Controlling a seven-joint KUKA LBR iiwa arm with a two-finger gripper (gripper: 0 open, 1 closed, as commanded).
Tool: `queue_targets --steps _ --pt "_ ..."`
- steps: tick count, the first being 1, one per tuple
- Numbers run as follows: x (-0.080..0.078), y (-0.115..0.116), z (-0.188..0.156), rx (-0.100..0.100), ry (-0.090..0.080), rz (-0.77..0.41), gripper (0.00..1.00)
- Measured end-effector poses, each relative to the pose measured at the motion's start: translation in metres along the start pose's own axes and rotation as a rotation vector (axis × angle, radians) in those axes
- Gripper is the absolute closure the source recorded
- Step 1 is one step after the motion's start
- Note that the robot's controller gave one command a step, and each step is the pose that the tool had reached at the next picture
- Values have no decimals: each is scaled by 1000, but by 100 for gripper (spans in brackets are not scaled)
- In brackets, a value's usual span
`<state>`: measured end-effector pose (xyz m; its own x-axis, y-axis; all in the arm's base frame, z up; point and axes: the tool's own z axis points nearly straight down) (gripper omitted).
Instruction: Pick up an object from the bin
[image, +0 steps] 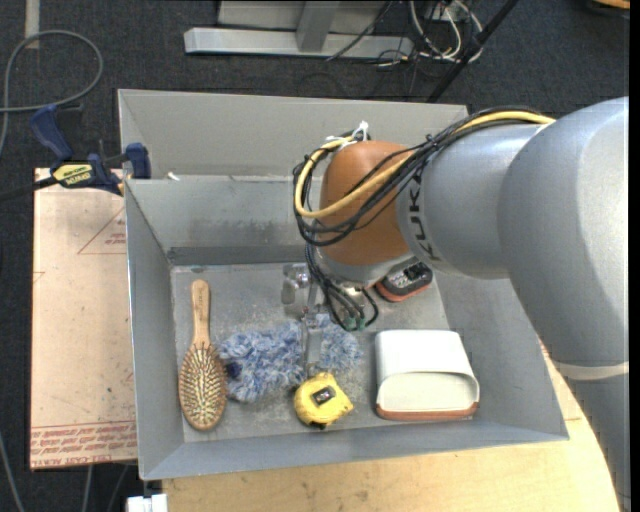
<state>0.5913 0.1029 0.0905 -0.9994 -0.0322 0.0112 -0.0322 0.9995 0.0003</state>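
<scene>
Grey bin (150, 330) on light wooden surface holds a white box (425, 365) right, wooden hairbrush (202, 385) left, blue fuzzy cloth (262, 358) middle, yellow tape measure (321, 400) front, orange-black gadget (405, 281) under the arm. Gripper (314, 340) tip sits down in the cloth's right part; can't tell its grip width

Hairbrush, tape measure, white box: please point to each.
Hairbrush (203, 387): camera view, bristle head.
Tape measure (322, 400): camera view, yellow case.
White box (424, 362): camera view, top face.

Dark carpeted floor (120, 50), grey metal stand base (290, 40) at top, tangled cables (440, 35) beside it
</scene>
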Motion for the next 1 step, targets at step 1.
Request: queue_targets --steps 1 --pt "4 11 -24 -1 -6 -6 0"
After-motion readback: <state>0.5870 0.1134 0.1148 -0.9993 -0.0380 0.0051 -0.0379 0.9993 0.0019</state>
